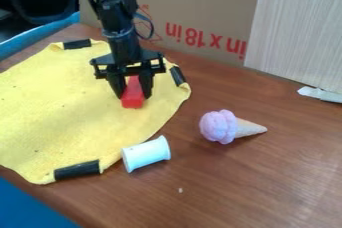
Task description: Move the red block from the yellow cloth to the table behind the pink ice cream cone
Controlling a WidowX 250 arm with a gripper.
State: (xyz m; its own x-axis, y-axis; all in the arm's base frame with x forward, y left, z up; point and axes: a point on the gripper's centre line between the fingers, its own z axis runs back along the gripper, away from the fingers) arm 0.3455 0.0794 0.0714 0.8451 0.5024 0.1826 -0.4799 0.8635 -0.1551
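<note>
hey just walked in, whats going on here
A black robot gripper has its fingers closed around a red block over a yellow cloth; whether the block is lifted or resting there, I can't tell. A white spool lies on its side by the cloth's edge, and a toy ice cream cone lies on the wooden table to the right.
</note>
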